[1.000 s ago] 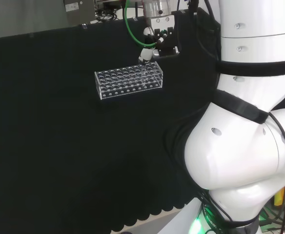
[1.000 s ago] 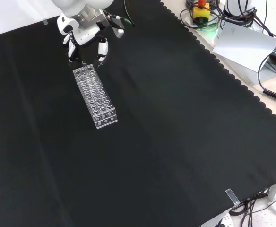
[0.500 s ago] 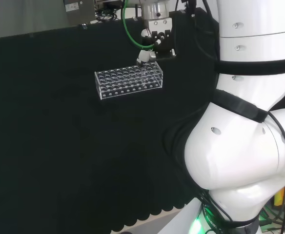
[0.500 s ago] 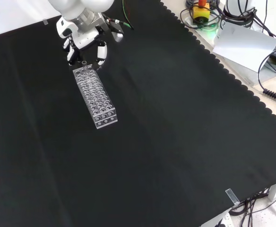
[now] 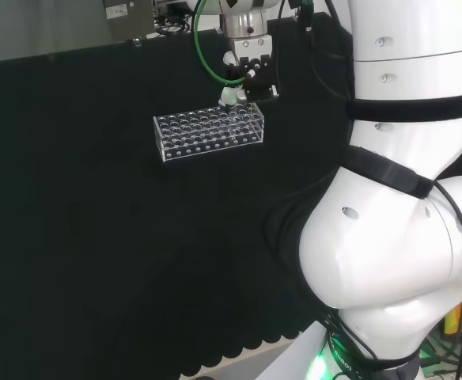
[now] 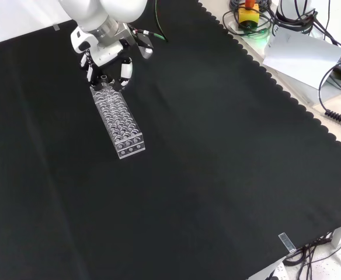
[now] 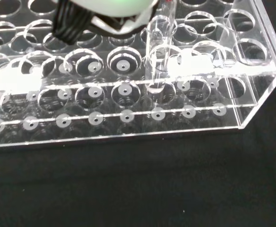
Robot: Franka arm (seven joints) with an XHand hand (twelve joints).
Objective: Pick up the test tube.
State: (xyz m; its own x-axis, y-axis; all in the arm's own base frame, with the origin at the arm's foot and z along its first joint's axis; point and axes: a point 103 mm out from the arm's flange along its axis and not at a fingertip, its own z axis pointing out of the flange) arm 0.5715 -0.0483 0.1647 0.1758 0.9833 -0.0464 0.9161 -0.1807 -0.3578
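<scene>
I see the hand [image 6: 105, 57] poised over the far end of the clear rack [image 6: 118, 120] in the front view, its fingers [image 6: 125, 69] spread to either side of the tube [image 7: 159, 52], not closed on it. The tube stands upright in a hole near that end. Black cloth [image 6: 217, 175] covers the bench, scalloped along its right edge, with cables [image 6: 334, 114] and a grey sheet [image 6: 302, 55] beyond.
</scene>
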